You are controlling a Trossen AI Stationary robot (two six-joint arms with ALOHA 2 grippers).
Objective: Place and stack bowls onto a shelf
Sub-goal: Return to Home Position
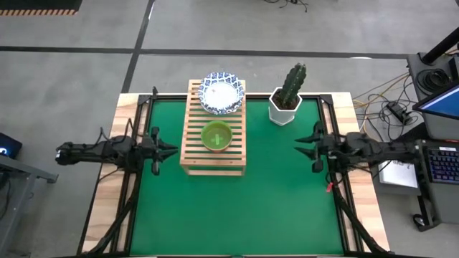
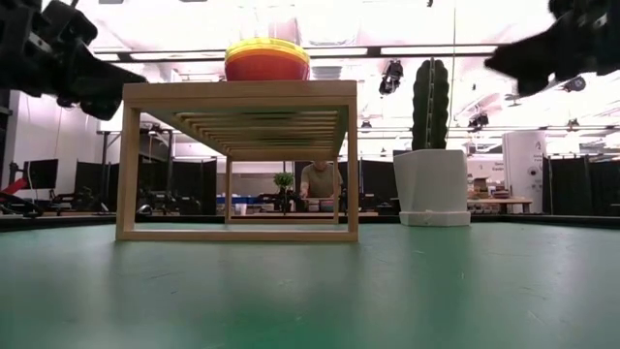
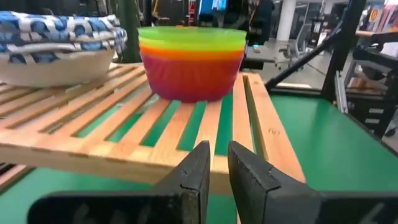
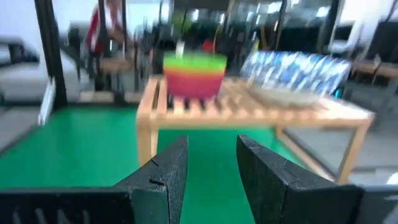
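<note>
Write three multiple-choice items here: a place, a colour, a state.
1. The white hexagonal cactus pot stands: A in a bowl; B in a gripper; C on the green table beside the light wooden slatted shelf.
2. Topmost in the stack of small plastic bowls is: A green; B purple; C white.
3. The left gripper and right gripper are: A gripping bowls; B empty, clear of the shelf; C on the pot.
C: it rests on the table. A: green shows uppermost. B: nothing lies between either's fingers.
</note>
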